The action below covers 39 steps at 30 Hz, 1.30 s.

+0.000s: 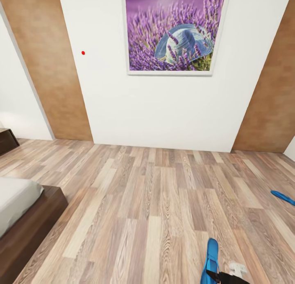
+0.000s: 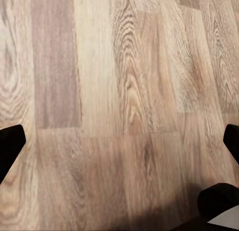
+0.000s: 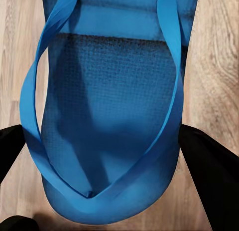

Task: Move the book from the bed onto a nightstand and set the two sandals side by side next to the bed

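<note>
The right gripper (image 3: pixel 107 156) had one sandal (image 3: pixel 107 116) between its fingers (image 3: pixel 211 176), the two dark pads standing at either edge of the sole near the point where the toe straps met; from the right wrist view they looked closed on it, and in the head view the same sandal (image 1: pixel 210 260) hung low in front of the robot with its long axis pointing away toward the far wall. The second sandal (image 1: pixel 283 197) lay on the wood floor (image 1: pixel 155 202) well apart to the right, long axis slanting across the planks. The bed (image 1: pixel 18 218) sat at the left, so the held sandal had to travel leftward across open floor to reach its side, and the right arm was plainly the one placed for that. The left gripper (image 2: pixel 119 141) hovered over bare planks with its fingers (image 2: pixel 10 143) spread wide and nothing between them. Both sandals were bright blue, flat, with a finely textured footbed and thin glossy straps. A corner of a dark brown nightstand (image 1: pixel 7 140) showed beyond the bed.
</note>
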Tool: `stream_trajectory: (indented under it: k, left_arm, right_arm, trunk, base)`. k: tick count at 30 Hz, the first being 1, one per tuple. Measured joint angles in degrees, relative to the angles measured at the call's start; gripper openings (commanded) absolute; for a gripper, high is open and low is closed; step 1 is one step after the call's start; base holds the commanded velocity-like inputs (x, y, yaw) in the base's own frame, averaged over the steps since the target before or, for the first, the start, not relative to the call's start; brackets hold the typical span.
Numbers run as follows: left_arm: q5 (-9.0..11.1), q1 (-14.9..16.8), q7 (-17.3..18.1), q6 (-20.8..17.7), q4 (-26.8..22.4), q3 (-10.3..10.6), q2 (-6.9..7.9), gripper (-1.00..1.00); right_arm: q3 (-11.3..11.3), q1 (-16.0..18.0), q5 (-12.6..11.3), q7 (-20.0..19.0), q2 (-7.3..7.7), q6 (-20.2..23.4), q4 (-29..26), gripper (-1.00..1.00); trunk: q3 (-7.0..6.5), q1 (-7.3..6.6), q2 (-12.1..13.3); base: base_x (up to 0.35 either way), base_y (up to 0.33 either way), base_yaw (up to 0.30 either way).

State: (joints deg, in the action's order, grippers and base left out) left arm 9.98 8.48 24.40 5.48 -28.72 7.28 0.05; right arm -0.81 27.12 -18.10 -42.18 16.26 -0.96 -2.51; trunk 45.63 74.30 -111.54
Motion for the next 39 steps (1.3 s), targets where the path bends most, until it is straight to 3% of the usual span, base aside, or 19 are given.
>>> stream_trajectory:
  k: [39]
  left_arm:
    - [0.0, 0.0, 0.0, 0.0, 0.0, 0.0, 0.0, 1.0]
  right_arm:
    - [-0.01, 0.0, -0.01, 0.0, 0.03, -0.04, 0.0, -1.0]
  trunk:
    - [0.0, 0.0, 0.0]
  base:
    - [0.32, 0.0, 0.0]
